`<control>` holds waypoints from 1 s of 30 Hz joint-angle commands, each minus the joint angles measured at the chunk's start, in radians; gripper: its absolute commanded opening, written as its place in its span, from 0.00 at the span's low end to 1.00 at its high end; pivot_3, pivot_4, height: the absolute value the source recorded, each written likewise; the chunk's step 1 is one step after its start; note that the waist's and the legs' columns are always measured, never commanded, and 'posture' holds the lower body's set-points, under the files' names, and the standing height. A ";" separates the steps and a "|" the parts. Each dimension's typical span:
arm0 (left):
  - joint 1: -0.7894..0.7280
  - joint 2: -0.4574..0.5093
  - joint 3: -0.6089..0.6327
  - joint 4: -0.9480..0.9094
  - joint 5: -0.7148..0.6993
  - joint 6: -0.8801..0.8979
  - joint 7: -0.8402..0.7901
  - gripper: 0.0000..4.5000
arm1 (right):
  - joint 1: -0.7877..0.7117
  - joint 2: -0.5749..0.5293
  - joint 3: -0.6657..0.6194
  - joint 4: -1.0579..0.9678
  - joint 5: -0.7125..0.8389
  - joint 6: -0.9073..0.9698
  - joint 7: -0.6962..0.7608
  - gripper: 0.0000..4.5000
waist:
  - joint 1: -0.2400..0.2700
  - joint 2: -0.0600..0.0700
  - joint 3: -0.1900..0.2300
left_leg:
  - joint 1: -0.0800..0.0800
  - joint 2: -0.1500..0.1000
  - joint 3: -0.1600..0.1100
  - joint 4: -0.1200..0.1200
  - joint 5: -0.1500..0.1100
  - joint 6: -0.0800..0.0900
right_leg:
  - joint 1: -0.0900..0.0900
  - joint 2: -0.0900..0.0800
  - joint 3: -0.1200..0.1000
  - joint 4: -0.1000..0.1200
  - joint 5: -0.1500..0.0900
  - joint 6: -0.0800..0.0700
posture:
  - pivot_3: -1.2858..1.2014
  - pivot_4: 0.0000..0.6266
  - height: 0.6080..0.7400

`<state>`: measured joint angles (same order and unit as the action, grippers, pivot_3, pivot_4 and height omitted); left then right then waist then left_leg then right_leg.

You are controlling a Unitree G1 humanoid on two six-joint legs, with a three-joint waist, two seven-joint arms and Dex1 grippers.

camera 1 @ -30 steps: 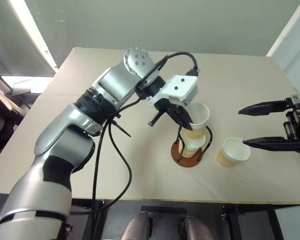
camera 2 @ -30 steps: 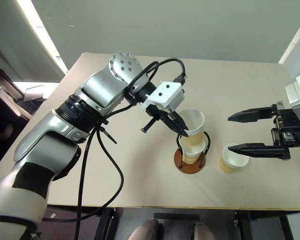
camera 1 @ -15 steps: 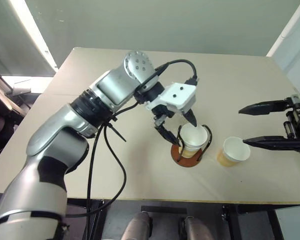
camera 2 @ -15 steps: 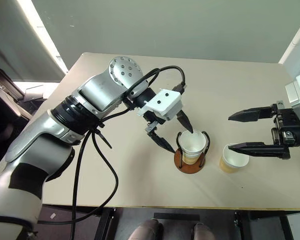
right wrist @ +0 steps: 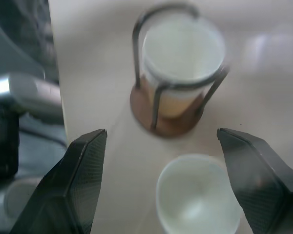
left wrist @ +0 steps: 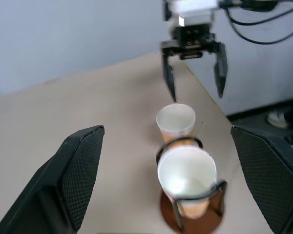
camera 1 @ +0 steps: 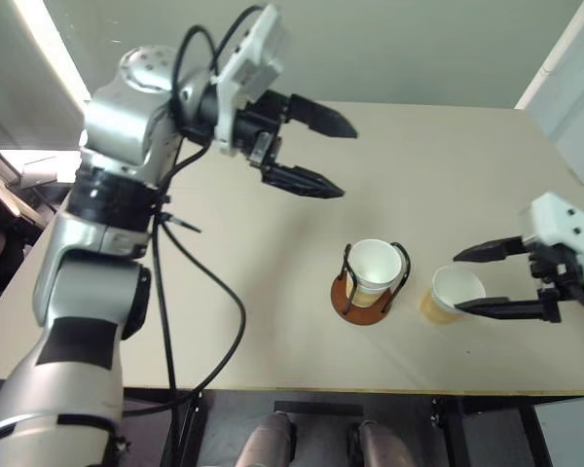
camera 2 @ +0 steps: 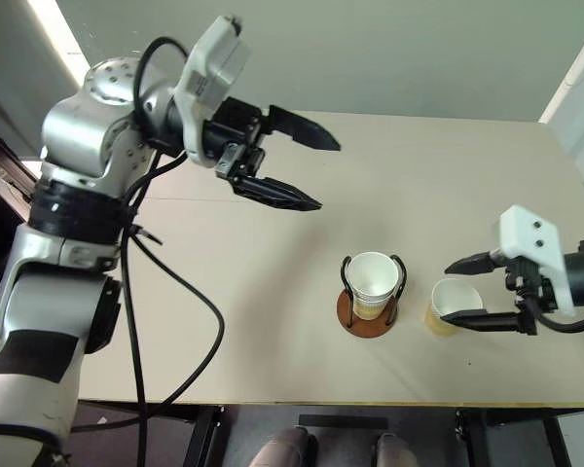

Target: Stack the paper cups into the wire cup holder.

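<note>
Wire cup holder (camera 1: pixel 370 297), upright near the front edge of the beige tabletop (camera 1: pixel 448 175), nested paper cups (camera 1: pixel 375 268) seated between its black arches. Third paper cup (camera 1: pixel 453 292) upright just beside the holder on its right, framed by the two spread fingers of the right end effector (camera 1: pixel 482 280), released, not touching it. Left end effector (camera 1: pixel 323 156) raised well above the tabletop, fingers wide apart, empty.

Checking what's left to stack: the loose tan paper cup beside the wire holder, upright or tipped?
Upright. The loose tan paper cup stands mouth-up on the beige table, white inside showing.
</note>
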<state>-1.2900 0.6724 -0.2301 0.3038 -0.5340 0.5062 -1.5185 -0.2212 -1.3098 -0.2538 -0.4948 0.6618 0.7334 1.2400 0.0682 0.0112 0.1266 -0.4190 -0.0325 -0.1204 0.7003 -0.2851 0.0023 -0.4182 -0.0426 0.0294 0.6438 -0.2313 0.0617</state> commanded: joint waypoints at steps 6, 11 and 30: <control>0.155 0.086 0.130 -0.261 -0.039 0.144 0.112 0.99 | 0.043 -0.001 0.148 0.032 -0.219 -0.136 -0.051 0.84 | 0.001 -0.001 0.000 | 0.001 0.000 0.000 0.001 0.000 0.001 | 0.001 0.000 0.000 -0.001 0.000 0.001 | 0.52 0.24 1.00; 0.185 0.092 0.159 -0.319 -0.056 0.184 0.145 0.99 | 0.006 -0.004 0.236 0.138 -0.345 -0.233 -0.036 0.84 | 0.000 -0.001 0.000 | 0.002 0.000 0.000 0.001 0.000 0.001 | 0.001 0.000 0.000 -0.001 0.000 0.001 | 0.52 0.24 1.00; 0.235 0.170 0.139 -0.328 -0.012 0.157 0.056 1.00 | -0.131 0.059 0.309 0.118 -0.366 -0.214 0.053 0.01 | -0.008 -0.001 0.000 | 0.002 0.000 0.001 0.000 0.000 0.001 | 0.001 0.000 0.001 -0.001 0.000 0.001 | 0.52 0.24 1.00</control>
<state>-1.0486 0.8234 -0.1021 -0.0274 -0.5552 0.6835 -1.4449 -0.3347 -1.2457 0.0676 -0.3513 0.2816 0.5162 1.2796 0.0607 0.0105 0.1262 -0.4165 -0.0325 -0.1198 0.7000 -0.2847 0.0033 -0.4171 -0.0430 0.0300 0.6430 -0.2309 0.0624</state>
